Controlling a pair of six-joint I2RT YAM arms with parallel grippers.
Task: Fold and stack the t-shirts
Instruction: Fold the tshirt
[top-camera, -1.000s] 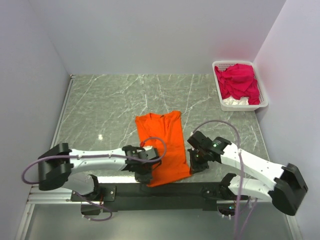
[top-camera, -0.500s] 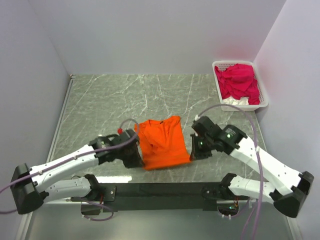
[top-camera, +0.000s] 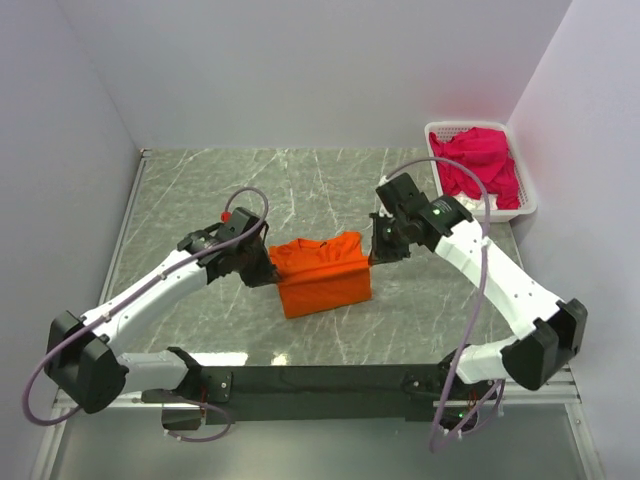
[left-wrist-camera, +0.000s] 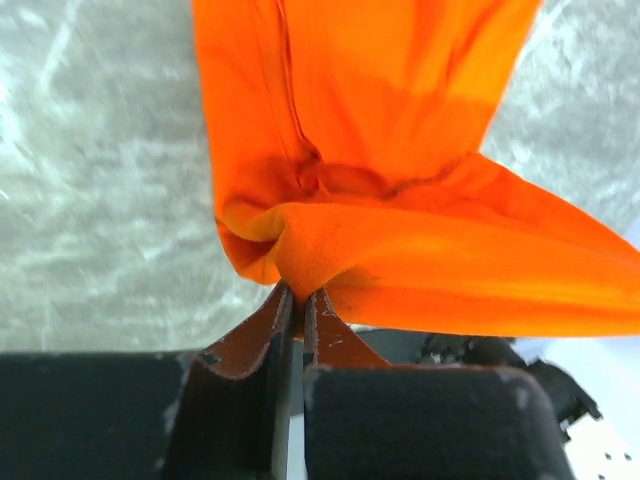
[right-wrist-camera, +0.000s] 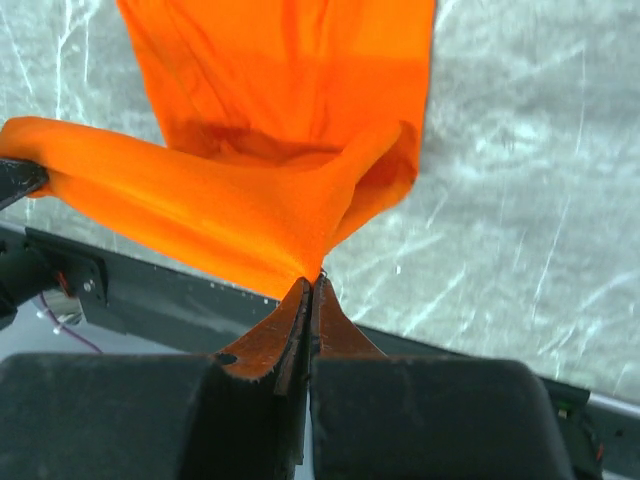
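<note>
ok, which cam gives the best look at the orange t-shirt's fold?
Top external: the whole orange t-shirt shows, folded over, left gripper and right gripper at its sides. Wrist views show only a pinched corner with cloth draping away.

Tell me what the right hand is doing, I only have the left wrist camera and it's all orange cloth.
Observer: The right hand is shut on the opposite corner of the orange t-shirt.
Operator: Where do both hands sit?
Observer: On the top camera they flank the shirt's middle, nearer than the collar; the left hand is on its left.
Operator: Any other shirts out?
Observer: The magenta t-shirts are heaped in the white basket, far right corner.
</note>
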